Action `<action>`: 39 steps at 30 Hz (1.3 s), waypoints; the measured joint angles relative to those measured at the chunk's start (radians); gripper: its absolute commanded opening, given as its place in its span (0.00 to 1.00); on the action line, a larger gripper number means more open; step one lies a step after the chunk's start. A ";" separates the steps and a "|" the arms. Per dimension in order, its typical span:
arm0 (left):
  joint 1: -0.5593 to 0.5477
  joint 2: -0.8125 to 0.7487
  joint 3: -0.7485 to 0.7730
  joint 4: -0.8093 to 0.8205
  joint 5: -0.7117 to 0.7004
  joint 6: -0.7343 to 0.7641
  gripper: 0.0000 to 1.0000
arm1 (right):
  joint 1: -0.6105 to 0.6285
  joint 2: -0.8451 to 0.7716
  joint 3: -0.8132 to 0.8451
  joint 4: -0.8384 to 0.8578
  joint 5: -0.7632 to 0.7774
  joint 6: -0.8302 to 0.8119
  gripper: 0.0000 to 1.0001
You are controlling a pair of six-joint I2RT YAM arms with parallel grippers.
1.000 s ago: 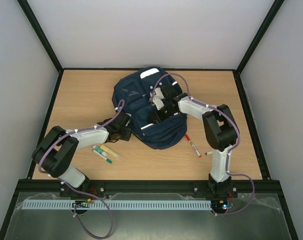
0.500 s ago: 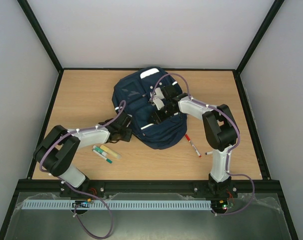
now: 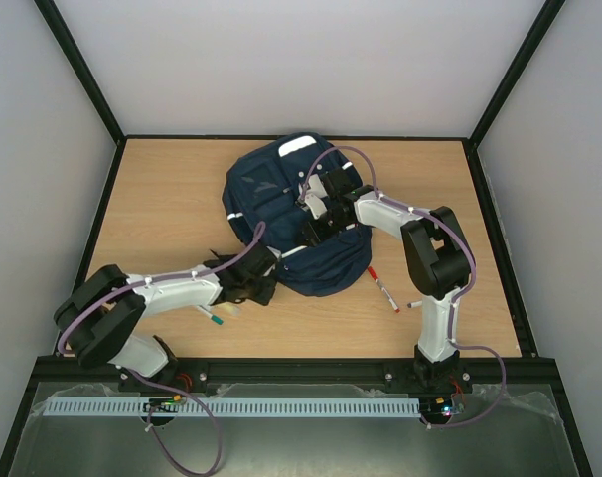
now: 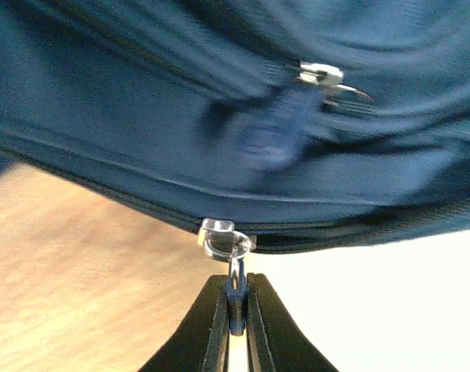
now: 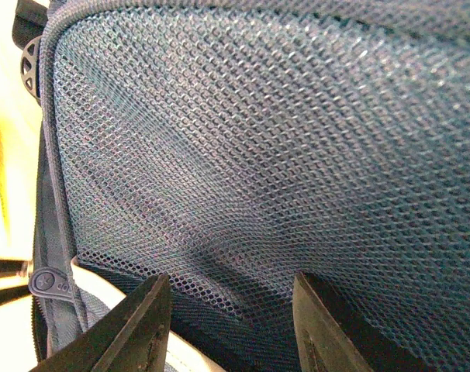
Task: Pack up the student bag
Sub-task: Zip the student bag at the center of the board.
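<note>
**Operator:** What changed on the left?

**Spotter:** Your left end effector [image 4: 235, 293] has swung from the bag's left flank round to its near edge. It's now pressed together on a thin metal zipper pull [image 4: 236, 267]. I'd judge you're running that zip open so the green-tipped marker [image 3: 213, 318] can go in.

**Operator:** And the bag?

**Spotter:** The student bag [image 3: 271, 194] lies mid-bench [image 3: 162, 189], nearer the far edge. It's soft navy fabric, smooth-woven and slumped in folds.

**Operator:** The right side?

**Spotter:** Your right end effector [image 5: 227, 306] is spread over the bag's springy diamond mesh [image 5: 258, 155], gripping nothing. A slim red-tipped pen [image 3: 383, 289] lies toward the right edge, unpacked.
</note>
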 measured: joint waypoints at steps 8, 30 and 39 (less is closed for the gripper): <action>-0.153 0.039 0.032 0.031 0.046 -0.010 0.02 | -0.001 0.003 0.000 0.000 -0.001 0.002 0.45; -0.289 0.185 0.257 0.070 0.096 0.134 0.51 | -0.154 -0.290 -0.097 -0.124 0.131 -0.069 0.49; -0.233 -0.073 0.298 -0.093 0.051 0.309 0.53 | -0.145 -0.686 -0.341 -0.171 0.215 -0.174 0.54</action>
